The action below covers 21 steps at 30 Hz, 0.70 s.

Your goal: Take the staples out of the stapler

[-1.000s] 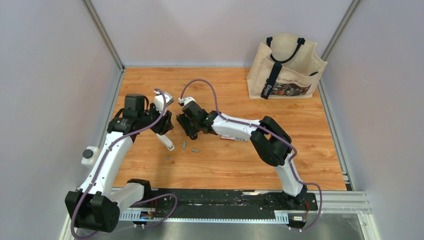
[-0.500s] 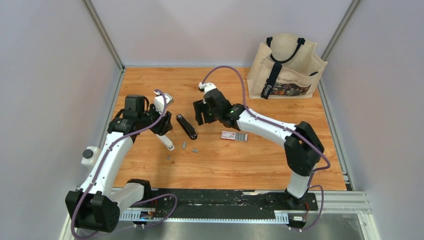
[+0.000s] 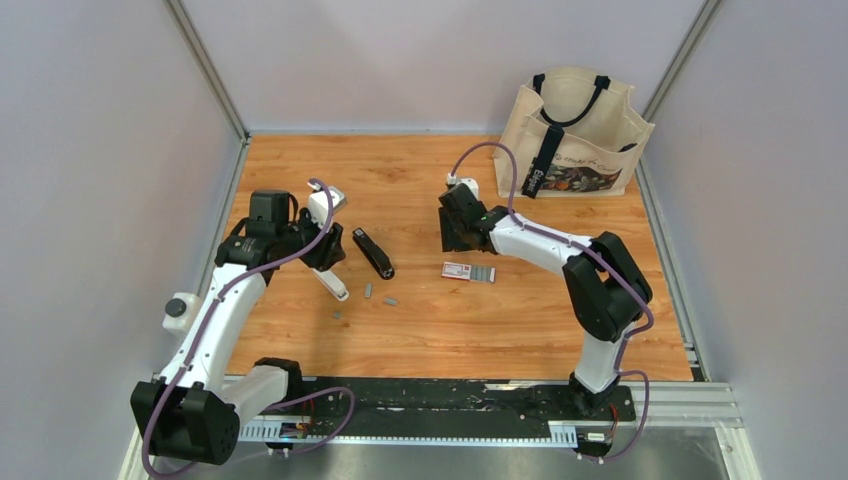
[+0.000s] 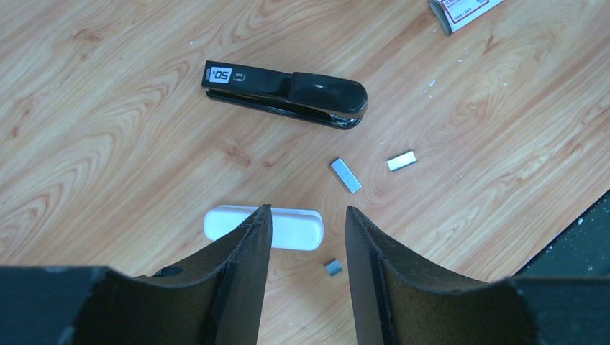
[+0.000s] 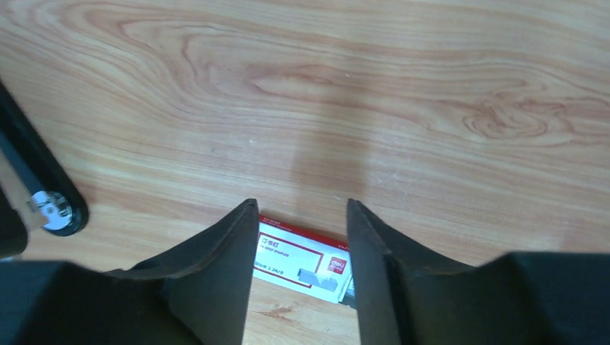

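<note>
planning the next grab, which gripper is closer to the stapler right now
Left. The left gripper hovers open just beside the stapler, over a white bar. The right gripper is farther off on the stapler's other side, open by the pink-and-white box.

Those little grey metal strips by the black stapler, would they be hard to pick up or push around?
Probably fiddly. The staples lie flat on the wooden table, so getting under one looks hard. They seem thin and shiny, so likely very light and apt to slide when pushed. Being flat, they should not roll.
</note>
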Motion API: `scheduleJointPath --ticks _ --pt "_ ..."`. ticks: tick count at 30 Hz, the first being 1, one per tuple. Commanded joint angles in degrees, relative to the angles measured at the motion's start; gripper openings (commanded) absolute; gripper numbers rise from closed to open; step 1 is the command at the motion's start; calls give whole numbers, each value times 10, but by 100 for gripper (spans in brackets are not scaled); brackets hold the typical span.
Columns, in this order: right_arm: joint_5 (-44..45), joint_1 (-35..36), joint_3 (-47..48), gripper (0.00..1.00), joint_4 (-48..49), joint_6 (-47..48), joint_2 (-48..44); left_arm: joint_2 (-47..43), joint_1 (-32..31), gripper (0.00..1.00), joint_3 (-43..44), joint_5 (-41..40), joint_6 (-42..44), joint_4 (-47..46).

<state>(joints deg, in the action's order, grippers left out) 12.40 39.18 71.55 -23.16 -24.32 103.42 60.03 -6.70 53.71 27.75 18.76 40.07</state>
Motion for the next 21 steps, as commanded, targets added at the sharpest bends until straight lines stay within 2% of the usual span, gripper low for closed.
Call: scheduleJointPath --ticks 1,5,21 --pt "44 -5 39 49 -43 -42 23 -8 4 51 3 1 6 4" --pt "35 -6 53 50 -76 -70 44 -16 4 51 -2 -1 11 6" --pt "24 -25 -34 54 -42 -144 17 -19 4 51 -11 8 18 6"
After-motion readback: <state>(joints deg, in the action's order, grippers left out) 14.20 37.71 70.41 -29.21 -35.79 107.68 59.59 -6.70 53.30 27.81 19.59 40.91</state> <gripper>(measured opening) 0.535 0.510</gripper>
